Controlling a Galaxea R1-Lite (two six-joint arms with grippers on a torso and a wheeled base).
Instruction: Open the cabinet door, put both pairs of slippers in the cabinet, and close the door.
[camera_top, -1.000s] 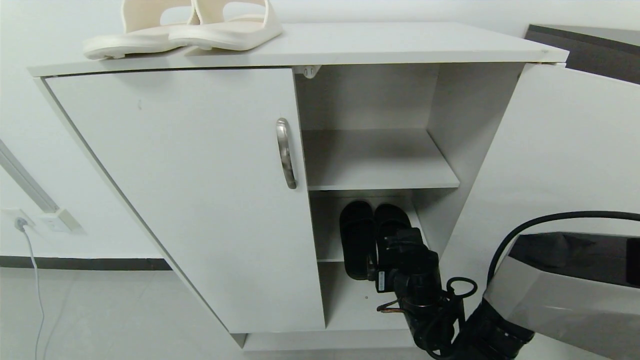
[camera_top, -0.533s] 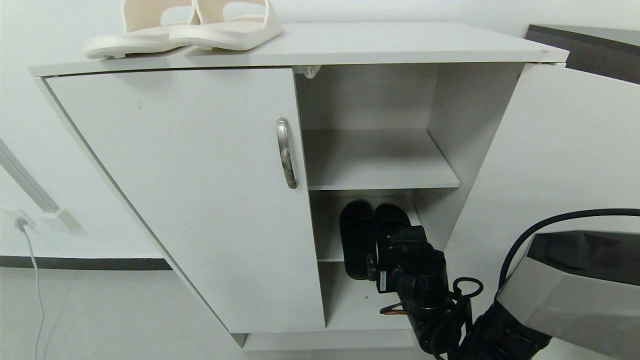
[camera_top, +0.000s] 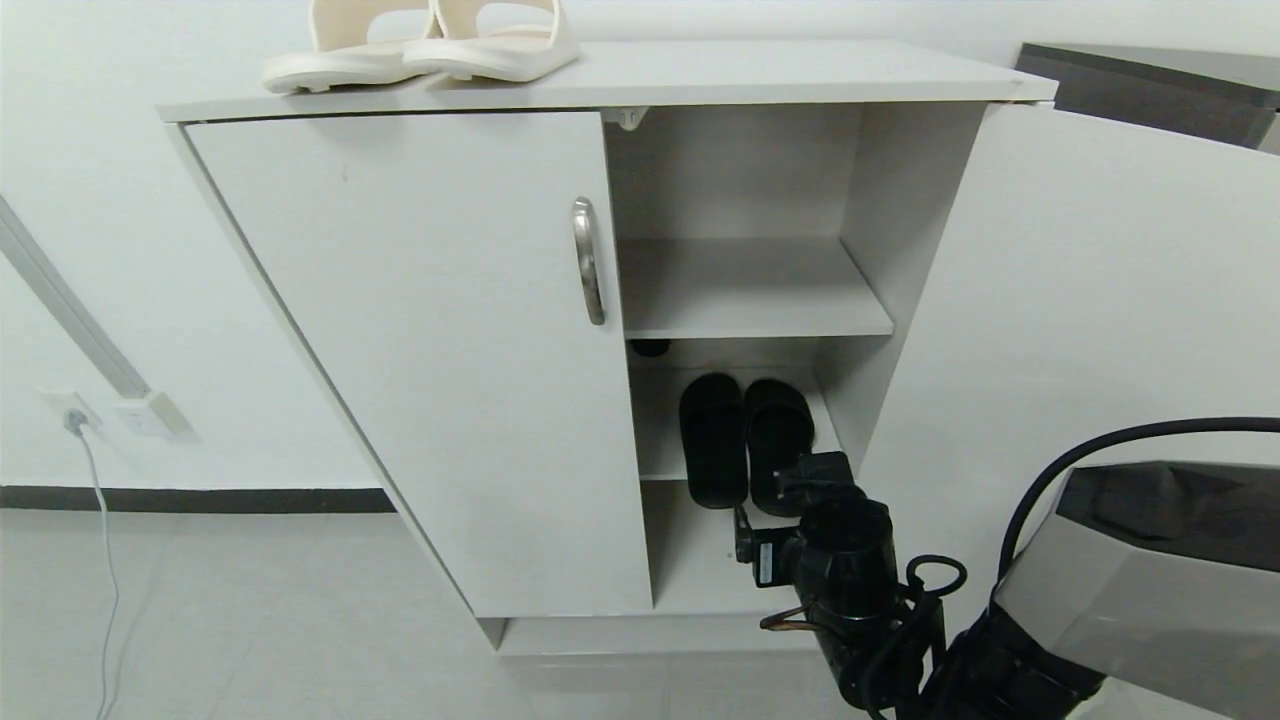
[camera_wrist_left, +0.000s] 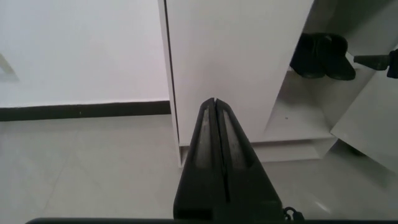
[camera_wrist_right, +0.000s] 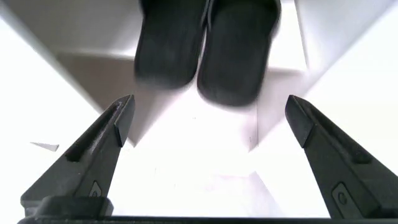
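Black rubber slippers (camera_top: 745, 440) sit side by side on the lower shelf (camera_top: 655, 430) of the white cabinet (camera_top: 800, 70), near ends overhanging the shelf's front edge. Right gripper (camera_top: 818, 472) hangs just in front of them, jaws wide, nothing held. Left gripper (camera_wrist_left: 214, 109) is a little higher than the right, outside the closed left door (camera_top: 420, 350), jaws pressed together, empty. Cream foam slippers (camera_top: 430, 45) lie on the cabinet top, left end, at the front edge. My read: first pair done. Back the right arm straight out, clear of the overhanging ends and the open right-hand door (camera_top: 1080, 300), then rise for the cream pair and target the upper shelf (camera_top: 750, 290).
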